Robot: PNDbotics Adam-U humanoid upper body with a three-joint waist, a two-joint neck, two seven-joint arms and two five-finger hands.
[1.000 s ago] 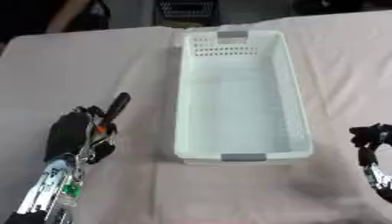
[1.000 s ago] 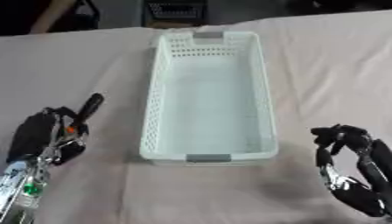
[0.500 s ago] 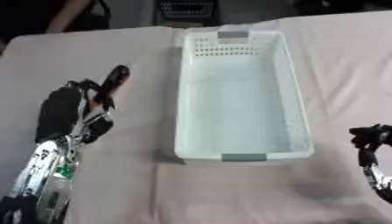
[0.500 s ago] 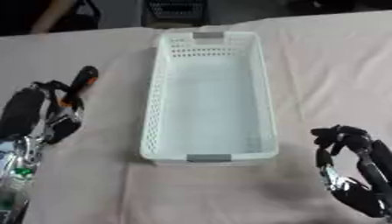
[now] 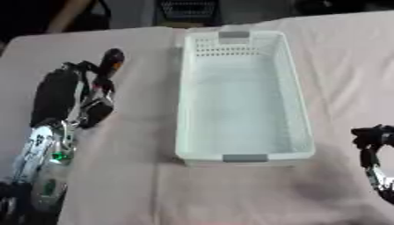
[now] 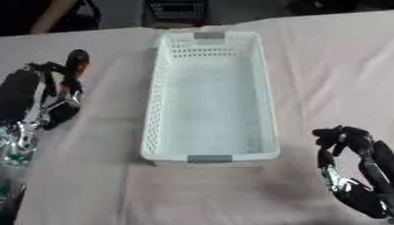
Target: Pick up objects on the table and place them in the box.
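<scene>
**Risk check: carried object beside the box**

The left hand [image 5: 73, 94] hovers just left of the box [image 5: 240, 94], level with its far half. Its fingers are curled around a dark, slender object [image 5: 110, 65] that sticks out past the hand toward the far end of the box. The object shows a black rounded tip and a short orange or reddish band lower down; its lower part is hidden inside the hand, so its full form cannot be made out.

Likely faults from this position:

- Rim strike. The object is outside the left wall of the box. If the hand crosses toward the box too low, the protruding tip may catch the perforated wall and push the light plastic box across the cloth [image 5: 154, 184].
- Early release. Only one end is enclosed by the fingers. If they relax before the object is over the box floor, it probably lands on the cloth left of the box.
- Pivot in hand. A long piece held at one end may swing as the hand tilts.

The box interior appears empty and white, with grey handles at its near and far ends.

The right hand [image 6: 346, 145] rests idle near the right corner of the box's near end, fingers curled and holding nothing.
</scene>
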